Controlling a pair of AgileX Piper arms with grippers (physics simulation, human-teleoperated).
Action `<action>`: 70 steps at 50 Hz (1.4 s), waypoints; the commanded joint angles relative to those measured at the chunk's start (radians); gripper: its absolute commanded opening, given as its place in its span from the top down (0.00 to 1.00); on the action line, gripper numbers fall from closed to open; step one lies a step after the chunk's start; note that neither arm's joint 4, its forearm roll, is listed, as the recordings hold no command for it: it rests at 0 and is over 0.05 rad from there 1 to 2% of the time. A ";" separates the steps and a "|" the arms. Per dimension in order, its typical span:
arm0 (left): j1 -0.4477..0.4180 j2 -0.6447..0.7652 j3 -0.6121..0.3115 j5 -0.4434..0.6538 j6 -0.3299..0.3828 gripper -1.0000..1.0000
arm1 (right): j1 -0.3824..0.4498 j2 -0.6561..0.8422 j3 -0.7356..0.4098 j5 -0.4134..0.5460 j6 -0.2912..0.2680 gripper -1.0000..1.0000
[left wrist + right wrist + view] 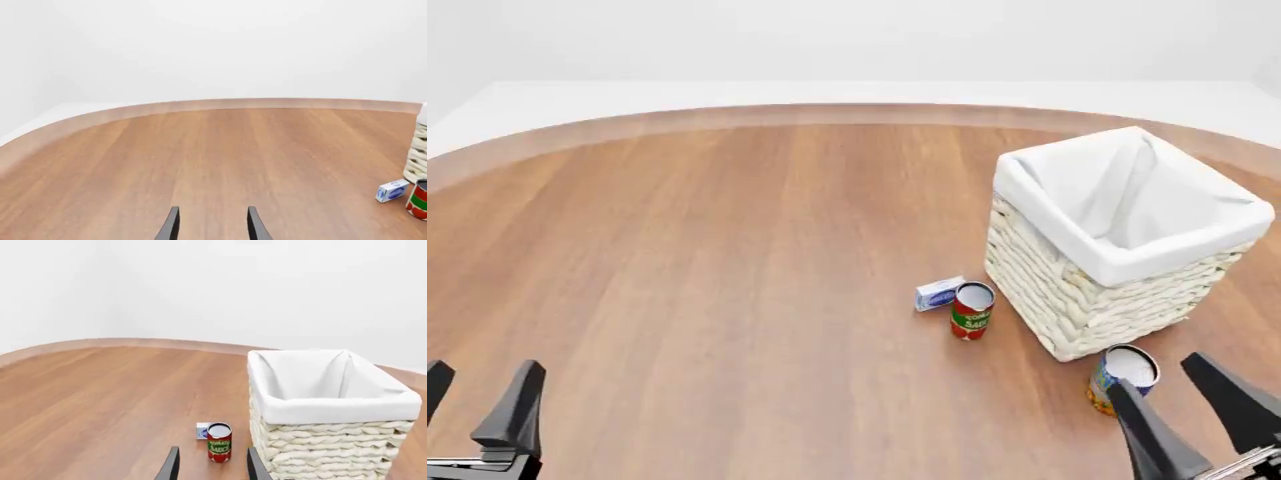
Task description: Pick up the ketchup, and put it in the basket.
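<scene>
From the left wrist, the left gripper (212, 227) has its jaws apart over bare tabletop (200, 160), gripping nothing. In the front view the basket (1094, 290) stands toward the right edge, the tomato sauce can (972, 310) beside it; no ketchup shows in any view. From the right wrist, the right gripper (211, 467) faces that can, jaws likewise parted, presumably ready to reach.

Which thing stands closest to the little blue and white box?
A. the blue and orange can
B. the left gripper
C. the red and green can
C: in the front view the red and green can stands right beside the little box, while the blue and orange can sits farther off by the basket.
</scene>
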 commanded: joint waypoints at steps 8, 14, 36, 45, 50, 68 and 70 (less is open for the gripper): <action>0.000 0.000 0.000 0.000 0.000 0.00 | 0.168 0.039 -0.021 -0.072 0.011 0.00; 0.000 0.000 0.000 0.000 0.000 0.00 | 0.211 0.139 -0.029 -0.156 -0.002 0.00; 0.000 0.000 0.000 0.000 0.000 0.00 | 0.313 0.487 -0.047 -0.455 -0.015 0.00; 0.000 0.000 0.000 0.000 0.000 0.00 | 0.385 0.638 -0.087 -0.556 -0.038 0.00; 0.000 0.000 0.000 0.000 0.000 0.00 | 0.396 0.667 -0.111 -0.572 -0.045 0.00; 0.000 0.000 0.000 0.000 0.000 0.00 | 0.605 0.898 -0.245 -0.640 -0.093 0.00; 0.000 0.000 0.000 0.000 0.000 0.00 | 0.605 0.899 -0.245 -0.641 -0.093 0.00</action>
